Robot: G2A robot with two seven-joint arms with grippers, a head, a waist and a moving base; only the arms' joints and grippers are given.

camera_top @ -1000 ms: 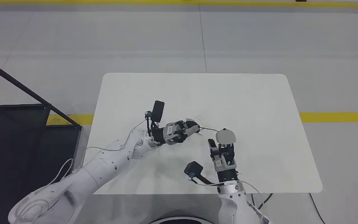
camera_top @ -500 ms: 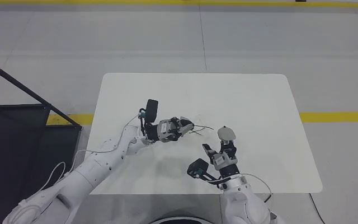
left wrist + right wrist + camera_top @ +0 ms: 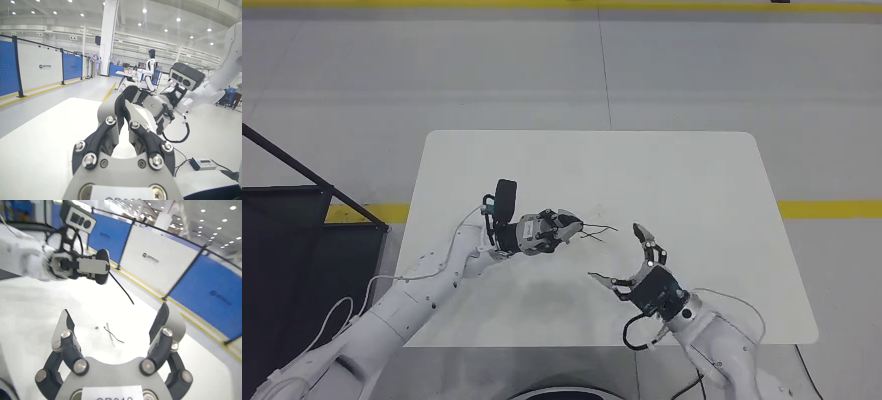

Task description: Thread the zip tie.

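Compared with a second ago, the right gripper (image 3: 115, 311) is swung outward and turned. Its jaws are spread wide and empty, and are aimed back across the table (image 3: 692, 180) at the left gripper (image 3: 568, 222), which is drawn slightly back. The left jaws are closed on the zip tie (image 3: 121, 287), which is held in the air above the table with its free end offered toward the open jaws. Threading is judged not yet begun; a handover of the tail seems to be prepared.

The zip tie is seen as a thin, black, springy plastic strip with a pointed tip; its head is hidden in the grip. Black ribbed pads are set in pale grey finger shells. The table is smooth, matte white and round-cornered.
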